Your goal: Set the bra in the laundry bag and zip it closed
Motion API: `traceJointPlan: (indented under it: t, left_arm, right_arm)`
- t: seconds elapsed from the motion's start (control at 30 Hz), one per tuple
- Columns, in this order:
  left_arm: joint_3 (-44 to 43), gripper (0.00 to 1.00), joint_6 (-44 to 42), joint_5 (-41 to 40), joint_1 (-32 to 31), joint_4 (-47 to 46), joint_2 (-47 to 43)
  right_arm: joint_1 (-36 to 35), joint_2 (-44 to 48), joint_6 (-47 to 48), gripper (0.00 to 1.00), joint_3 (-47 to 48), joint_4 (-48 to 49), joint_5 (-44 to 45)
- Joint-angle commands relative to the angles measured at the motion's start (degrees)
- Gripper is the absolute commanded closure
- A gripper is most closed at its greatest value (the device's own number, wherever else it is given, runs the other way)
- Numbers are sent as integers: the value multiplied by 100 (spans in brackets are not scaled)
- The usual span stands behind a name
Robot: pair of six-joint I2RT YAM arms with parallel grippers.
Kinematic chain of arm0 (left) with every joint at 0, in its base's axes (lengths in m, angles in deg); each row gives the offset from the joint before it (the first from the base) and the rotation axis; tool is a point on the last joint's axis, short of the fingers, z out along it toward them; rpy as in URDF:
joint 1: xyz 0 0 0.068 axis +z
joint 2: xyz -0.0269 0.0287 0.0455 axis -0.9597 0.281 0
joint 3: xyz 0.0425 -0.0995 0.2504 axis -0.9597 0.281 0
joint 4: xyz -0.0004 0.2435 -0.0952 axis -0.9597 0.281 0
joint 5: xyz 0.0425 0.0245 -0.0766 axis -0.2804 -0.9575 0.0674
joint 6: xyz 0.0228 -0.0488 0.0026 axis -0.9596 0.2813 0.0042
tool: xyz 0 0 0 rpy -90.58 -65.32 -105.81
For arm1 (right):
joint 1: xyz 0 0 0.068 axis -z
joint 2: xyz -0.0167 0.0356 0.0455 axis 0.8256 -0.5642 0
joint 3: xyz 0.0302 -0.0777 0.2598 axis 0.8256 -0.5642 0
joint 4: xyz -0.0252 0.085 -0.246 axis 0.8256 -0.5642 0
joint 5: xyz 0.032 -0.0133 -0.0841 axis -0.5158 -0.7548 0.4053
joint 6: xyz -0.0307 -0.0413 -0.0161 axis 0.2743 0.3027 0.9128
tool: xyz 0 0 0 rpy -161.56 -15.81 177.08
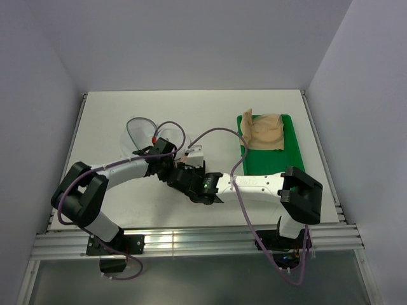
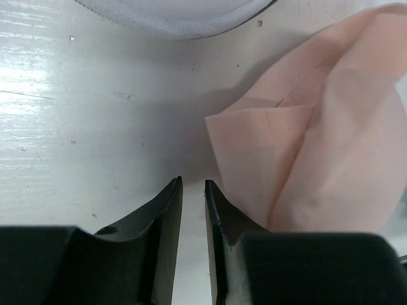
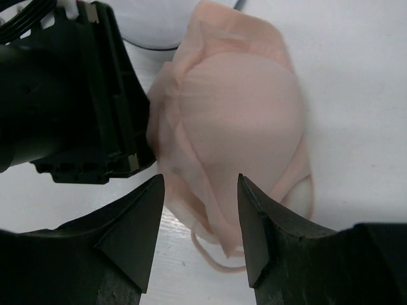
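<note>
Right end effector (image 3: pixel 200 185) hangs open over the bra (image 3: pixel 235 114); left end effector (image 2: pixel 193 185) is barely parted, empty, bra at 2 o'clock.

Laundry bag (image 2: pixel 184 18) mostly beyond top edge

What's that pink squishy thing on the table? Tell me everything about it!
That is the bra, soft pale pink fabric folded over itself, one rounded cup bulging up. Thin straps loop out at one end. It lies loose on the white table, beside the laundry bag, not inside it. The right gripper hangs open over that end, gripping nothing; the left gripper sits close beside its folded edge.
</note>
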Motion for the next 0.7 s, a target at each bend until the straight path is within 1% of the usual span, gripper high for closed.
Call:
traceJointPlan:
  t: [0.0,0.13,0.2,0.3,0.33,0.47,0.5,0.53,0.6,0.63,0.67]
  left_arm:
    - [-220,72,-85,19,-22,-74,38]
    - [-194,72,-94,-25,-13,-48,20]
    - [-141,72,-120,-60,-4,-22,-15]
    - [-62,72,-146,-95,31,22,-94]
    - [-36,71,-173,-86,49,31,-164]
    - [96,71,-234,-86,145,49,-305]
    - [131,71,-243,-86,163,40,-305]
    - [132,71,-243,-86,172,14,-288]
    - [132,72,-243,-86,190,-4,-235]
    - [140,72,-226,-77,190,-21,-226]
    - [149,72,-226,-77,190,-30,-235]
  right_arm:
    - [17,201,-53,43,-54,426,-336]
    - [43,253,-167,42,140,180,-468]
    - [148,464,-342,42,245,-215,-415]
    - [727,912,-352,47,70,-401,-704]
    - [1077,1131,-317,48,-17,-374,-801]
    - [1562,1432,-80,48,-387,-68,-986]
    - [1616,1406,-1,51,-379,-23,-1126]
    - [1660,1257,17,63,-344,-5,-1206]
    - [1713,1055,43,74,-186,21,-1390]
    - [1704,854,44,81,-116,73,-1478]
    - [1713,765,26,84,-106,126,-1583]
